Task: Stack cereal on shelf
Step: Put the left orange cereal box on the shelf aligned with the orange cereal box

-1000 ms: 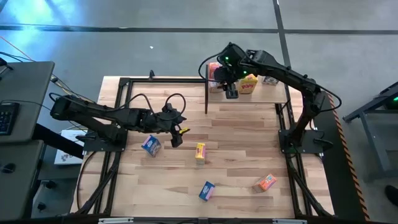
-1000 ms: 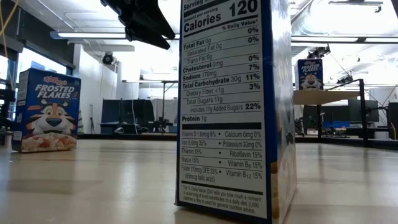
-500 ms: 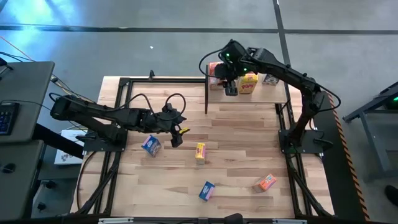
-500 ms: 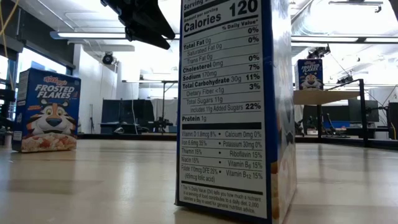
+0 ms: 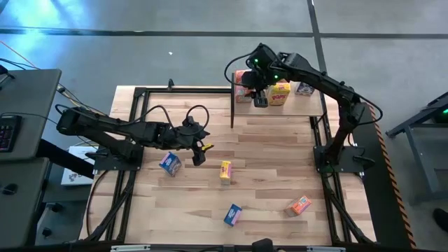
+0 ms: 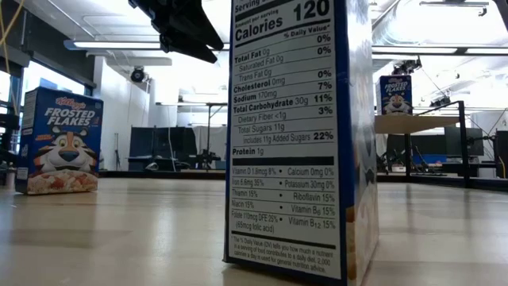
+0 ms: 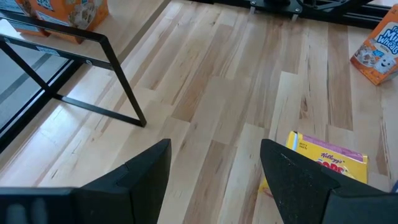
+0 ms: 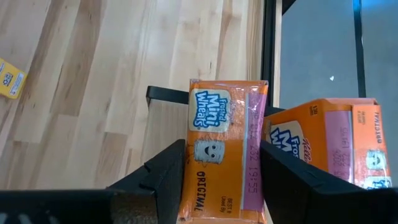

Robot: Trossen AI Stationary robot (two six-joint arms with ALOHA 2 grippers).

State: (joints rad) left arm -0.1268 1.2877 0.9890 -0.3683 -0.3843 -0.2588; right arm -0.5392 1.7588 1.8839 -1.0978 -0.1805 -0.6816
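My right gripper [image 5: 260, 100] is over the light-wood shelf [image 5: 308, 103] at the far right, shut on an orange-pink cereal box [image 8: 224, 149]. A second orange-pink box [image 8: 329, 143] stands right beside it, and a yellow box [image 5: 280, 92] and a blue box [image 5: 303, 89] stand on the shelf. My left gripper [image 5: 199, 150] hovers open over the middle of the table, next to a yellow box [image 7: 326, 165] standing upright. On the tabletop also stand a blue box [image 5: 169, 163], a second blue box [image 5: 233, 214] and an orange-pink box [image 5: 299, 205]. My right gripper pinches the orange-pink box by its two long side edges [image 8: 194, 155], one finger [image 8: 165, 180] on each side. The fingers come from above, and the printed top faces the wrist camera. Whether the box rests on the shelf board cannot be seen.
Black metal posts [image 5: 232, 108] and rails frame the shelf and the table's sides. The low view is largely filled by the near blue box [image 6: 294, 135], with another blue box [image 6: 59, 141] to its left and the shelf [image 6: 405, 123] far right. Bare wood lies between the scattered boxes.
My right gripper has crept a little toward the table's far edge over the shelf, still shut on the orange-pink box.
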